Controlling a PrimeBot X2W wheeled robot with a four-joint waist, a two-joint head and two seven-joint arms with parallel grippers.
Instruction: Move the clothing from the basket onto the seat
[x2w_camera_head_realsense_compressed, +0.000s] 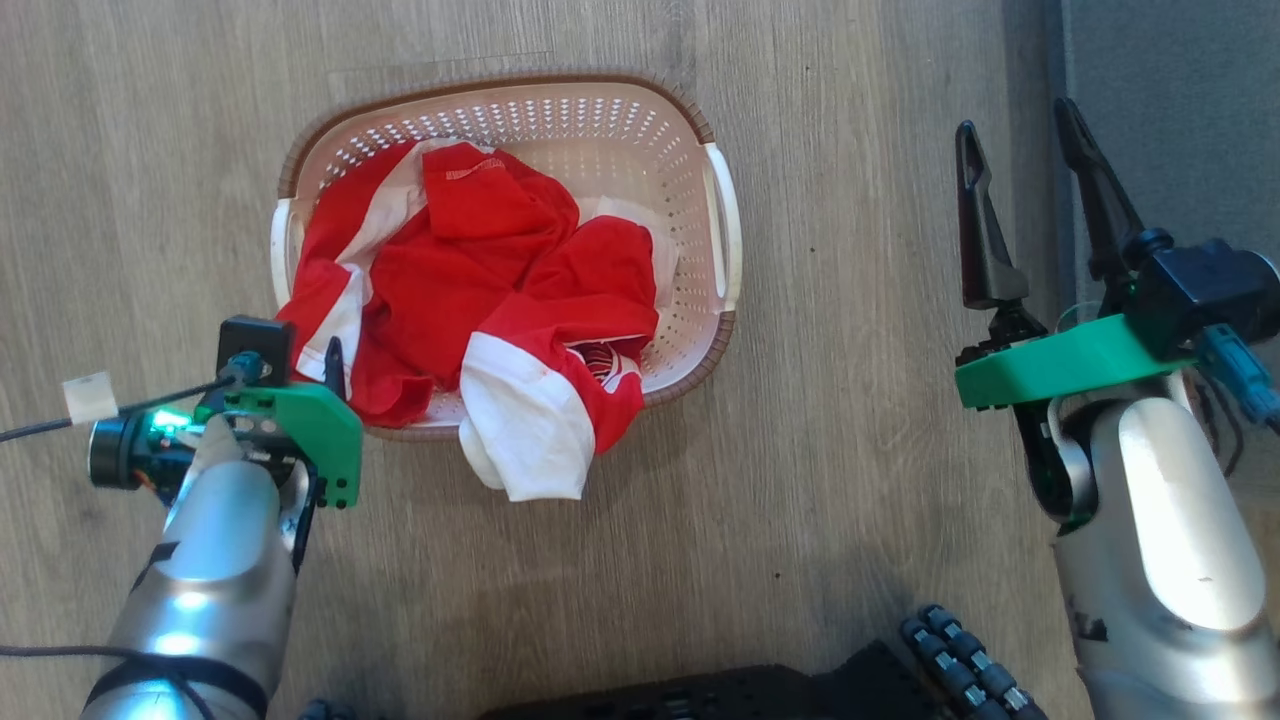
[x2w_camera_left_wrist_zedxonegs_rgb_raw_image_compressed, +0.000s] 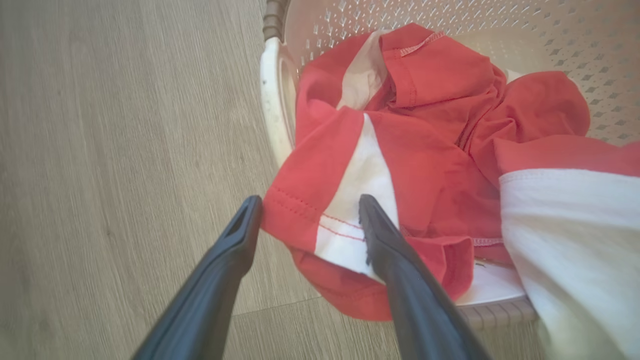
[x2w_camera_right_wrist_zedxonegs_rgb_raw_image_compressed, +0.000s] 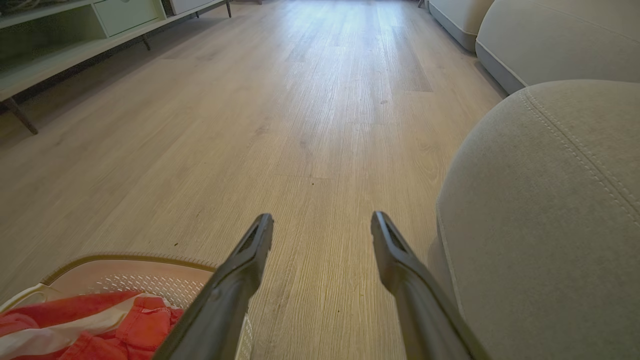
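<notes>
Wood floor: clothing all in basket, white panel draped over the near rim. Left claw spread either side of a hanging hem, not pinching. Right claw spread, empty, beside seat. Judgement: nothing transferred yet.

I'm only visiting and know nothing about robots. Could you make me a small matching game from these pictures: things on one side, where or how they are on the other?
Things
1. clothing
2. basket
3. seat
4. left pincer

Descriptions
a. grey, on the robot's right side
b. open, at a red-and-white hem
c. cream, standing on the wood floor
d. heaped up, partly spilling over an edge

Pairs: 1-d, 2-c, 3-a, 4-b
</notes>
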